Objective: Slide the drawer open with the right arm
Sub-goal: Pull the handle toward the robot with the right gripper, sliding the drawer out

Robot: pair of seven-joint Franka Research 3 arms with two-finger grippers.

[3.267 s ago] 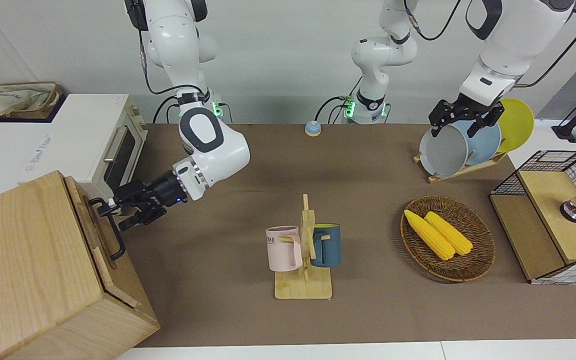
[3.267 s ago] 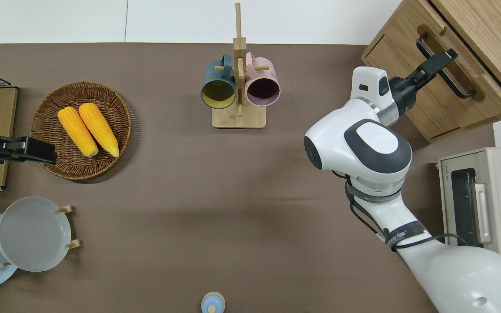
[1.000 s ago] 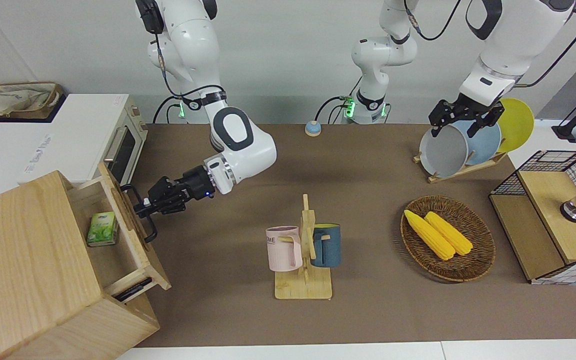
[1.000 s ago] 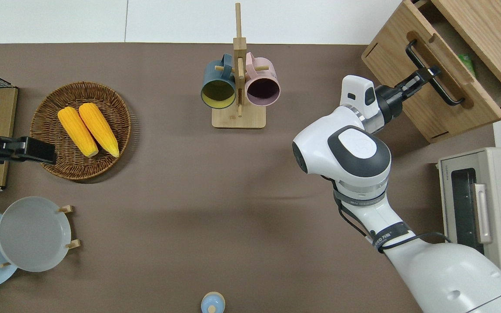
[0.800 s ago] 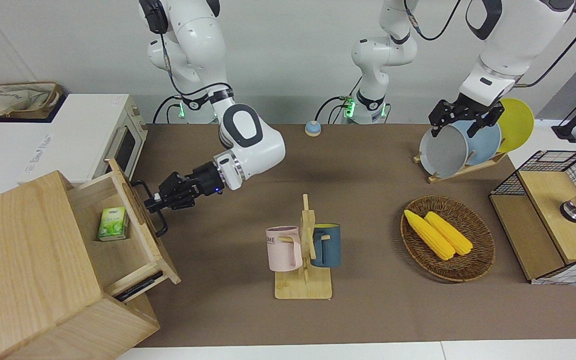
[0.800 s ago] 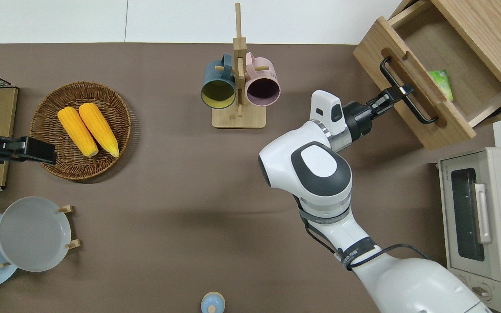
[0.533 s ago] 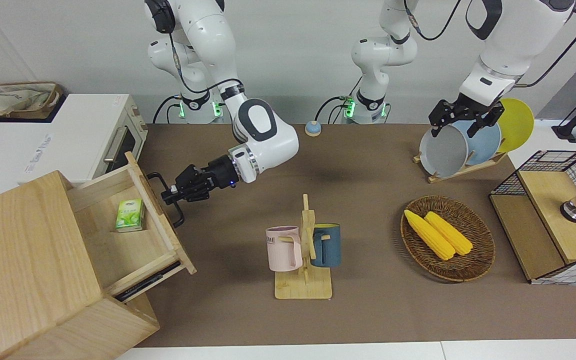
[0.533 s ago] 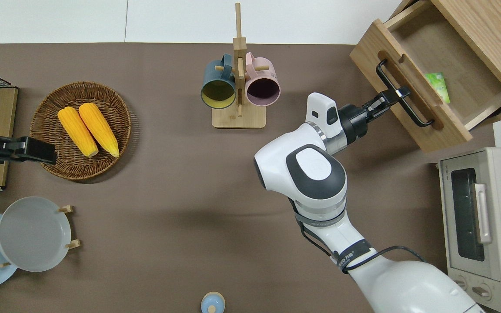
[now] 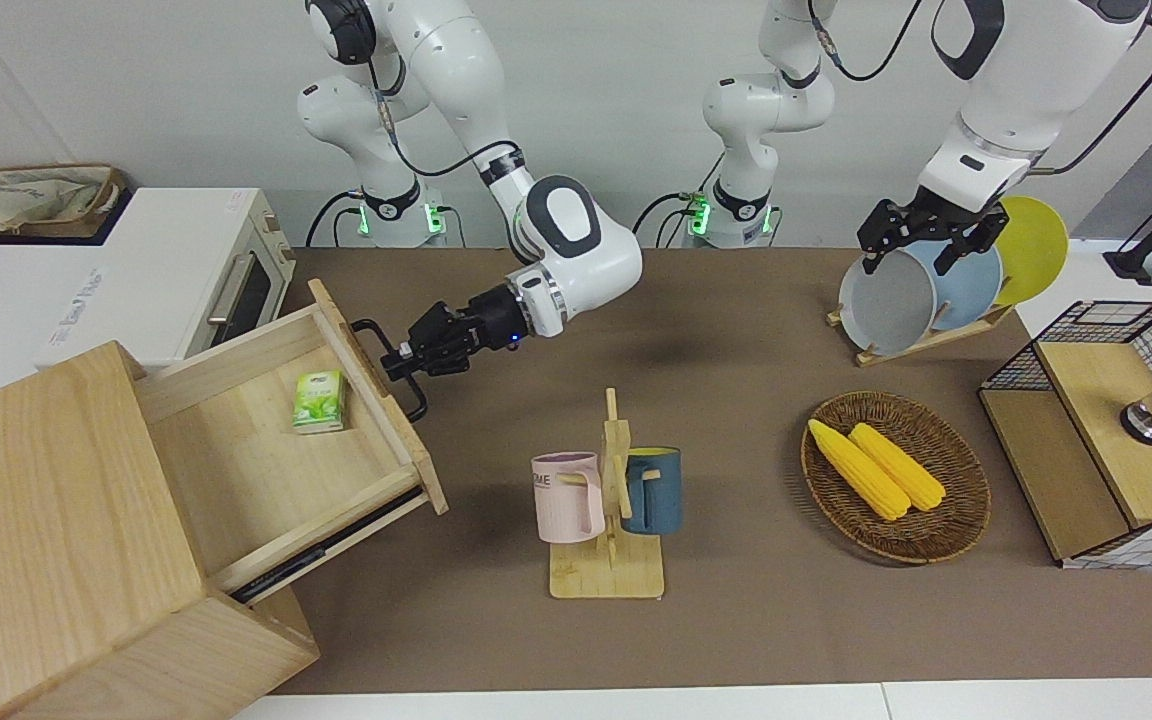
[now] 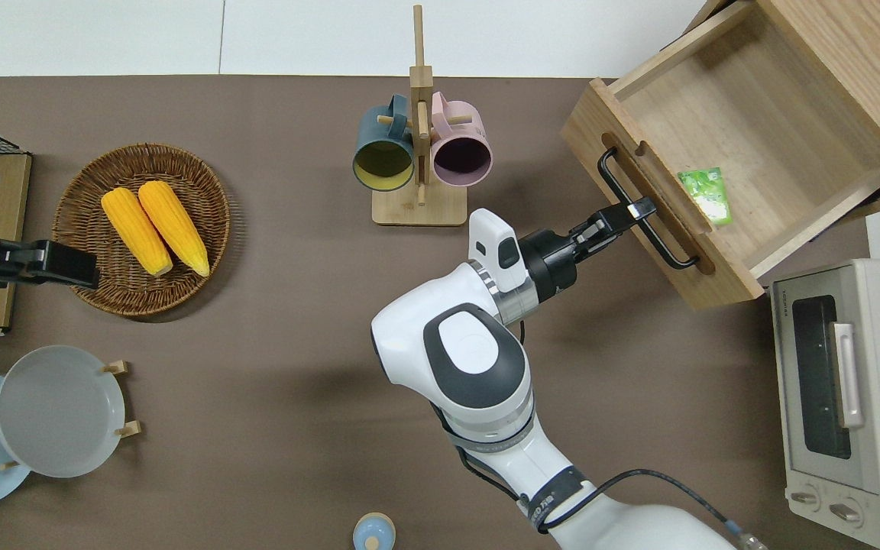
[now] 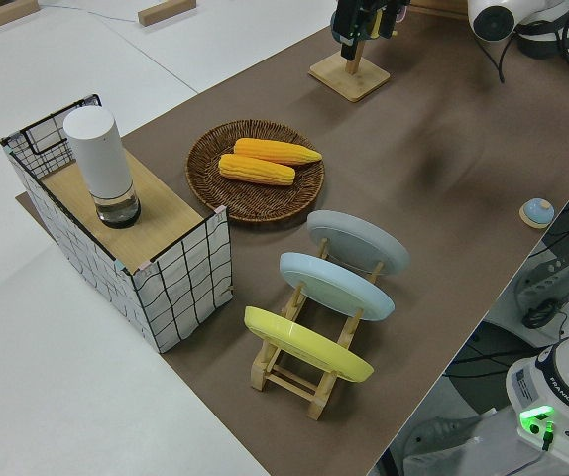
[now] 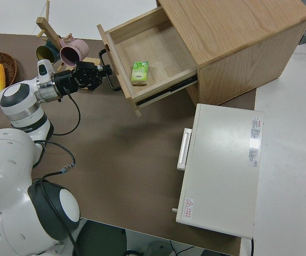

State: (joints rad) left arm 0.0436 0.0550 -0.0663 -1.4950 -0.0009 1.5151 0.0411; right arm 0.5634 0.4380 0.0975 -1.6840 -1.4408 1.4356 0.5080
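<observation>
The light-wood drawer (image 9: 236, 470) stands pulled far out of the pale cabinet (image 9: 46, 520), its floor (image 10: 745, 122) in full view. A small green packet (image 9: 319, 401) lies inside, close to the front panel. My right gripper (image 9: 401, 362) is shut on the black loop handle (image 9: 388, 368) at about mid-length. In the overhead view the gripper (image 10: 633, 209) sits on the handle (image 10: 665, 248), its arm stretched out low over the brown mat. The right side view also shows the drawer (image 12: 153, 48) and the gripper (image 12: 104, 71). My left gripper (image 9: 904, 262) is parked, fingers spread.
A white toaster oven (image 9: 186, 280) stands beside the cabinet, nearer to the robots. A mug rack (image 9: 608, 500) with two mugs is at the table's middle. Toward the left arm's end are a corn basket (image 9: 894, 475), a plate rack (image 9: 926, 290) and a wire-mesh box (image 9: 1106, 430).
The drawer has slid from shut to far out of the cabinet, uncovering the green packet. My right gripper kept its hold on the handle and drew back toward the table's middle.
</observation>
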